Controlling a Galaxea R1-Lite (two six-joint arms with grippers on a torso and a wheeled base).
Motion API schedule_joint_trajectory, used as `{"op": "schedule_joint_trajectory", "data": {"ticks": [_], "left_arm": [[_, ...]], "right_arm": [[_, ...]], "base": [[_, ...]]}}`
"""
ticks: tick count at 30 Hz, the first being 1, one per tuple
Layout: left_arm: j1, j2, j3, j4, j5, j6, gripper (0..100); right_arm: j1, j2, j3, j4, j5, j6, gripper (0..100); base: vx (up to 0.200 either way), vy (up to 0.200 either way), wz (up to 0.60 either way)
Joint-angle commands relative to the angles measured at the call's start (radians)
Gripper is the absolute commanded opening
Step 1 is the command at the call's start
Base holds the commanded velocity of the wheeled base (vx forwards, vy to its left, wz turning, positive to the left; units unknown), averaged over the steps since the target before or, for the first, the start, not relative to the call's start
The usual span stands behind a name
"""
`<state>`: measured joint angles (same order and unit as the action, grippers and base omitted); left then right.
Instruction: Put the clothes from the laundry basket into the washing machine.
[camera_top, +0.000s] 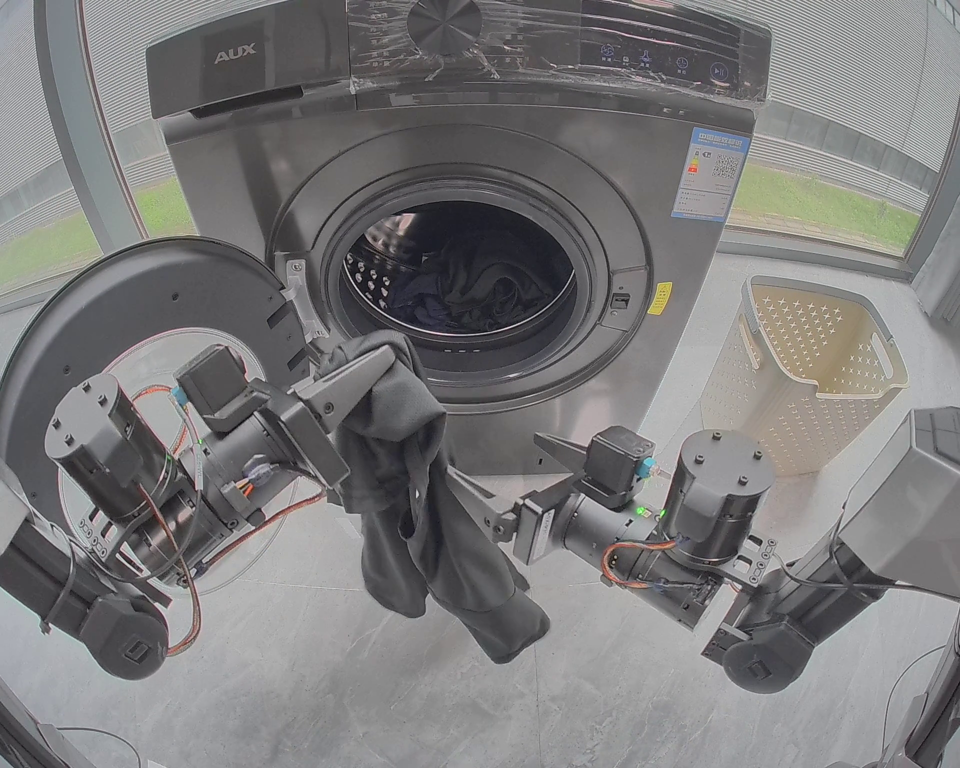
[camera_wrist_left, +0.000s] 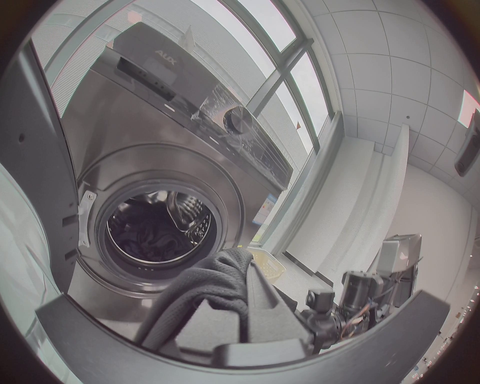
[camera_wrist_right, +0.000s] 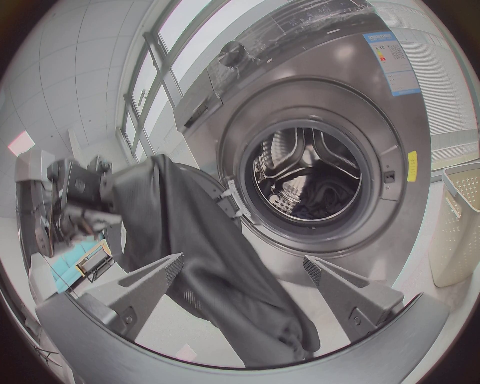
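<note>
**A:** so the left hand (camera_top: 345, 395) is clamped on a bunch of the dark garment (camera_top: 420, 500), which hangs at 6 o'clock from the drum (camera_top: 470, 270) mouth, just in front of the washer (camera_top: 640, 180). What bites us here?

**B:** the tail, I reckon. Most of it dangles well below the mouth toward the floor (camera_top: 300, 680). Push straight in and the top goes through while the rest drags over the rim and ends up draped outside.

**A:** right hand (camera_wrist_right: 241, 261) is spread wide, holding nothing, and the cloth hangs beside its left finger. Can't tell if it touches.

**B:** could scoop the tail, could also snag it and yank it out of the left grip. That grip is on one fold only, so a slip looks likely.

**A:** door (camera_top: 130, 300)?

**B:** swung open at 9 o'clock from the mouth, hinge right beside the left hand. Fabric might catch there. Also the dark clothes (camera_top: 480, 285) already inside crowd the front.

**A:** basket (camera_top: 810, 350) sits at 3 o'clock from the washer; from here it looks empty.
</note>
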<state>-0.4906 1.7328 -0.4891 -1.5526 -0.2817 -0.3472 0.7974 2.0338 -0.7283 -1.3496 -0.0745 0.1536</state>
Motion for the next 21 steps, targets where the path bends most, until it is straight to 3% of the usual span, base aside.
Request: {"op": "schedule_joint_trajectory", "data": {"ticks": [1, 6, 21], "left_arm": [[0.001, 0.004, -0.046, -0.004, 0.03, -0.004, 0], [0.001, 0.004, -0.071, -0.004, 0.067, -0.004, 0], [0.027, 0.013, -0.089, -0.004, 0.07, -0.001, 0]], "right_arm": [[-0.024, -0.003, 0.059, -0.006, -0.001, -0.012, 100], [-0.027, 0.006, 0.069, -0.006, -0.001, -0.017, 100], [0.006, 0.052, 0.066, -0.008, 0.002, -0.019, 100]], "base": [[0.0, 0.0, 0.0], [0.0, 0.0, 0.0], [0.0, 0.0, 0.0]]}}
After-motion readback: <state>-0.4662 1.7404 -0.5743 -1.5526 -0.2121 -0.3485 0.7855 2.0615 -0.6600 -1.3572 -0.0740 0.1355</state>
